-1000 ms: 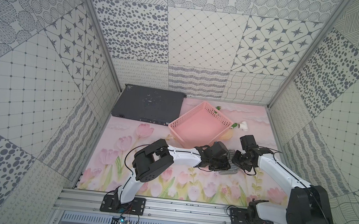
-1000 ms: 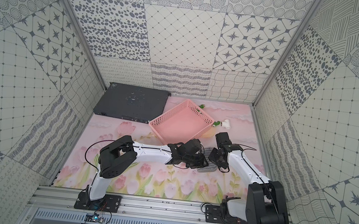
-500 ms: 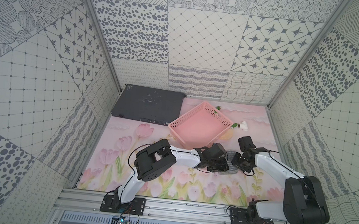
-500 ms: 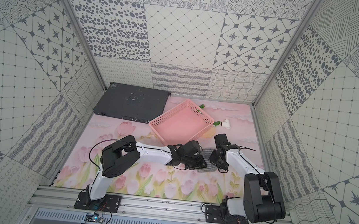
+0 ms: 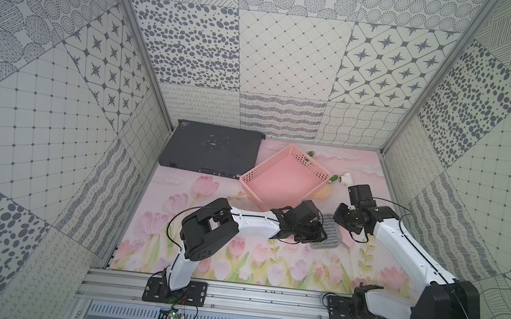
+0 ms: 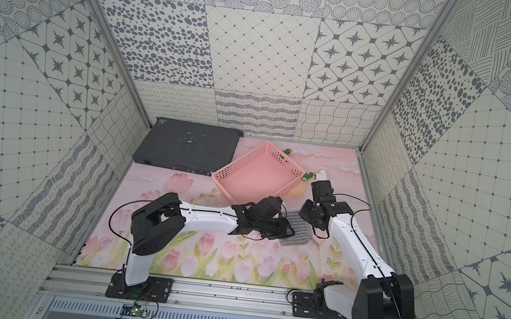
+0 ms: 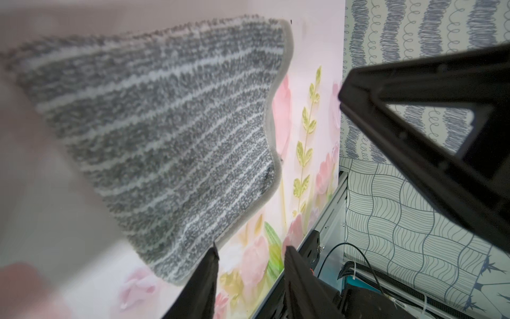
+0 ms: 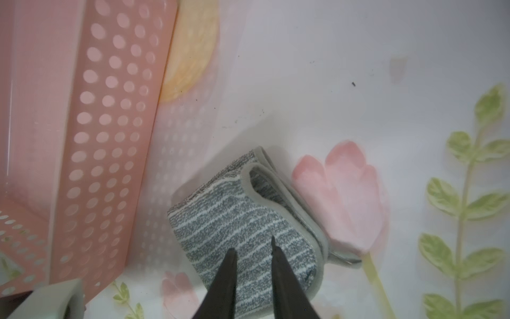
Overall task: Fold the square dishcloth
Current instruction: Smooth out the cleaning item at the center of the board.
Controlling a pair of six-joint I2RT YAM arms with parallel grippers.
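The square dishcloth [image 8: 242, 221] is seen lying folded on the worktop [image 8: 331, 82], left hand [image 7: 249, 248] and right hand [image 8: 252, 244] parted and empty; little is judged left.

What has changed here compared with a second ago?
The right arm shifted its pose and the right gripper eased slightly back from the square dishcloth, toward the far wall. Its jaws now stand narrowly apart above the cloth, pinching nothing. The left gripper, open beside the cloth, the folded cloth itself and the pink basket kept their places.
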